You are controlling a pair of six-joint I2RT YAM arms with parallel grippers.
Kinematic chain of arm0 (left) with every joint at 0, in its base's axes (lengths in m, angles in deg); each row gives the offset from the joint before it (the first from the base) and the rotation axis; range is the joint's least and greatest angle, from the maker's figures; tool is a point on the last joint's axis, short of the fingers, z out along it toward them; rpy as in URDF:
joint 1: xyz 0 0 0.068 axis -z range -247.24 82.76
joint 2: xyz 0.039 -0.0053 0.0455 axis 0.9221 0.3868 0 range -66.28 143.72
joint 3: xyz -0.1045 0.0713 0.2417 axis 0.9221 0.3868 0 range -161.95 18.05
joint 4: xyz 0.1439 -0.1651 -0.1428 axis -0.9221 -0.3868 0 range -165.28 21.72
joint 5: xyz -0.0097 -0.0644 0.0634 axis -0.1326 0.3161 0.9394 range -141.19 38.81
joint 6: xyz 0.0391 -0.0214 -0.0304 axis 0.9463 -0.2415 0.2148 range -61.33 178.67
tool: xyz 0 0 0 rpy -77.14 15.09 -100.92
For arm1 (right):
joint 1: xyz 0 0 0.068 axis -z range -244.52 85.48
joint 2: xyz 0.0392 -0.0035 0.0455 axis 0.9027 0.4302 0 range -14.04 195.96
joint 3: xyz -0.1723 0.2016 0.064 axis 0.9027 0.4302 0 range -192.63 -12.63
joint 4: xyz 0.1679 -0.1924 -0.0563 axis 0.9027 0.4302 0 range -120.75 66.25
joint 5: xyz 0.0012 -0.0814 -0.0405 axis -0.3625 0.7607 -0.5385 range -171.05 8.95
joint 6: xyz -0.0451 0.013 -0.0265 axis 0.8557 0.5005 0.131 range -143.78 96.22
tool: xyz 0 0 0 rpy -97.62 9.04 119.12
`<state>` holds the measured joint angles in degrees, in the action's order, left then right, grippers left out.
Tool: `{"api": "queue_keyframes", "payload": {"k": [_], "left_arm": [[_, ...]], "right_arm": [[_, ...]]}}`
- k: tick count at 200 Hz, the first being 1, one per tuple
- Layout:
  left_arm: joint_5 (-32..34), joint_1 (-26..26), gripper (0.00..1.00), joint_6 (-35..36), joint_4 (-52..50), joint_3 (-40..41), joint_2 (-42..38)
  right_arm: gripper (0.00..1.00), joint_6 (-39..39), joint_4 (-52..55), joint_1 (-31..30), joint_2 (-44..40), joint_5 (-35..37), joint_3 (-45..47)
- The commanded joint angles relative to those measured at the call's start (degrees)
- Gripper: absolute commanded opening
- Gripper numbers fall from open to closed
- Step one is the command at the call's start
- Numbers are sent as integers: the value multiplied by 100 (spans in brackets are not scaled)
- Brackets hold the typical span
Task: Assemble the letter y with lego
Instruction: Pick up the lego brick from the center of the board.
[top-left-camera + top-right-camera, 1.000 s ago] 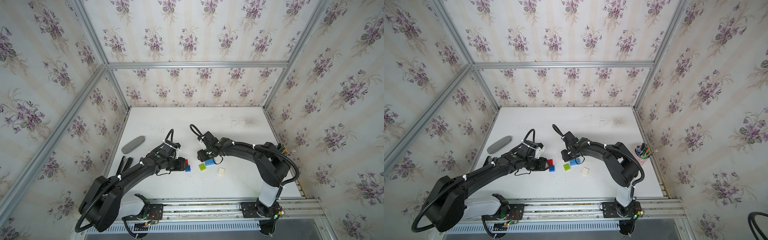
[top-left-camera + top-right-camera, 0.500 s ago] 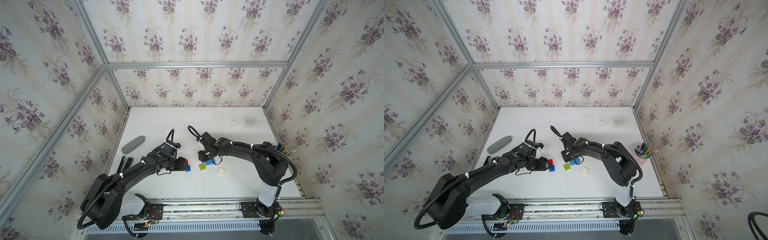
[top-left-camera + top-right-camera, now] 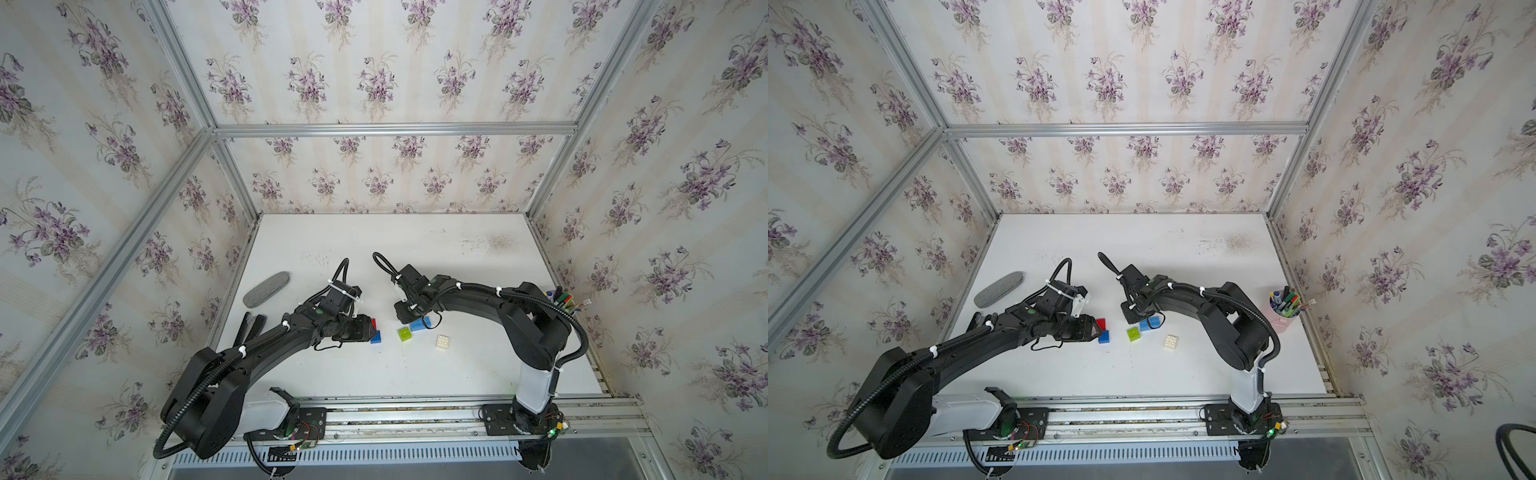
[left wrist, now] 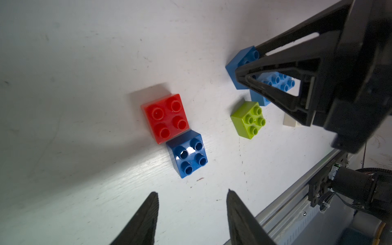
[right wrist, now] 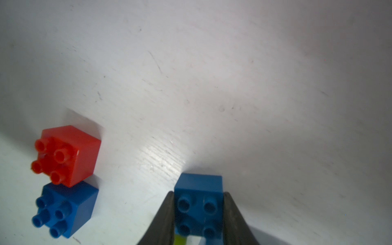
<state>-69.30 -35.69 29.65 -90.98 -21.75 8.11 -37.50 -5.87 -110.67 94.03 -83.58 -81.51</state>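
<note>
The lego bricks lie loose on the white table, and no letter y shows. A red brick (image 4: 165, 117) touches a dark blue brick (image 4: 187, 153) at a corner. My left gripper (image 4: 193, 192) stands open just short of them, holding nothing. My right gripper (image 5: 198, 193) is shut on a second dark blue brick (image 5: 198, 184), which rests on the table beside the longer light blue brick (image 4: 275, 84). The lime green brick (image 3: 404, 333) and the cream-white brick (image 3: 443, 341) lie close by, nearer the front edge.
A pink cup of pens (image 3: 1285, 309) stands at the right wall behind the right arm. A grey oval pad (image 3: 266, 289) and dark sticks (image 3: 249, 328) lie at the left edge. The metal rail (image 3: 415, 409) runs along the front.
My right gripper has closed onto the second dark blue brick. The left arm and the other bricks have not moved.
</note>
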Motion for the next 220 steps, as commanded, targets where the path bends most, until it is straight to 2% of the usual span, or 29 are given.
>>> {"api": "queue_keyframes", "payload": {"k": [1, 59, 87, 91, 118, 141, 197, 201, 220], "left_arm": [[31, 18, 54, -28, -7, -17, 8], [49, 75, 54, -11, -14, -64, 105], [448, 94, 54, -209, -76, -137, 205], [519, 96, 58, -242, -108, -170, 239], [926, 110, 61, -416, -209, -387, 481], [1088, 180, 61, -474, -245, -708, 905], [1760, 465, 56, -580, -833, -1550, 1832], [1792, 474, 51, -595, -852, -1576, 1868], [1947, 508, 47, -675, -1007, -1702, 2035]], "right_arm": [[30, 0, 113, -8, -18, 91, -20], [29, -189, 22, -2, -489, 34, 39], [29, -293, 3, 1, -708, 17, 132], [29, -310, -1, 7, -738, 19, 146], [29, -438, -51, 35, -980, 76, 353], [28, -573, -143, 136, -1252, 68, 584], [28, -755, -199, 365, -1886, 147, 983], [28, -771, -203, 362, -1925, 155, 995], [28, -808, -211, 396, -2087, 162, 1106]]}}
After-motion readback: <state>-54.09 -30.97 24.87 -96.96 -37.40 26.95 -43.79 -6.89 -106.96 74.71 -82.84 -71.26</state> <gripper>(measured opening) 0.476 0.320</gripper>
